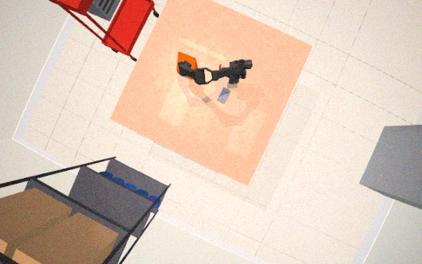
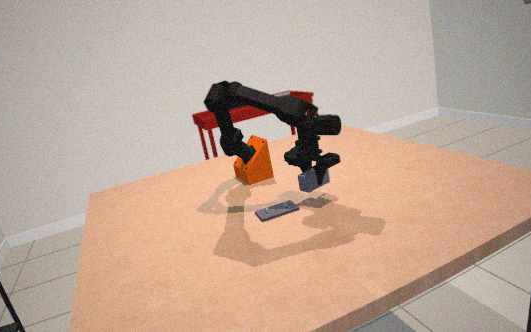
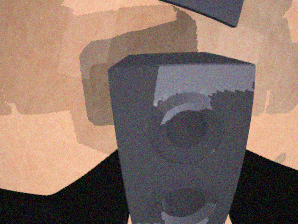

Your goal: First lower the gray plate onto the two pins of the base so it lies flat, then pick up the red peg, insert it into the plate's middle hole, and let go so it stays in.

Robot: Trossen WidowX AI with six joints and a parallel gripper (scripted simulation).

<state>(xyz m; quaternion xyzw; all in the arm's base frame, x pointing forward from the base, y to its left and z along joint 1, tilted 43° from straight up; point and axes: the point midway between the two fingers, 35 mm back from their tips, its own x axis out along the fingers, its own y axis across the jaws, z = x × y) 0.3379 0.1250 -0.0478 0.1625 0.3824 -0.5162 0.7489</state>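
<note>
Clamped in gripper (image 1: 234,79) (image 2: 314,172) (image 3: 182,155) on gray plate (image 1: 232,85) (image 2: 307,183) (image 3: 135,125), raised; to go down & twd. left of ext. view, onto nearby base (image 1: 223,95) (image 2: 277,211) (image 3: 215,9).

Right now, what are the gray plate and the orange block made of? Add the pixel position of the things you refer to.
The gray plate (image 2: 308,182) (image 3: 135,120) looks like painted metal or hard plastic: smooth, crisp edges. The orange block (image 2: 262,162) (image 1: 188,60) seems plastic or painted metal, since it's evenly colored and sharp-edged.
</note>
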